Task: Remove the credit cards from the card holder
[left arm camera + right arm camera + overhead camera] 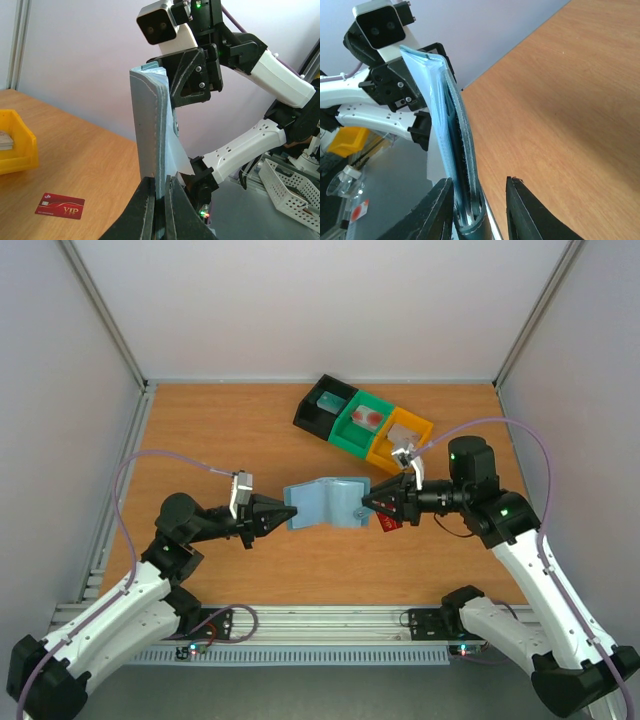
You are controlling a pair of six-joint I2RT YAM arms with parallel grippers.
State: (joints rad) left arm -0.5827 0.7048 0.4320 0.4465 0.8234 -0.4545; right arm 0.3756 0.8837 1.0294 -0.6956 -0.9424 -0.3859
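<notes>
The left hand [272, 515] clamps the card holder [322, 502] by 1 edge, held up between the arms. The right hand [480, 186] straddles the opposite edge, jaws part-open, not gripping. Closing on the fabric itself could drag the holder out of the left grip

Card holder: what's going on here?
The light blue card holder is held above the table between the two arms. The left end effector is shut on one edge. The right end effector straddles the opposite edge, jaws apart, not clamped. One dark red card lies on the table near the right end effector.
</notes>
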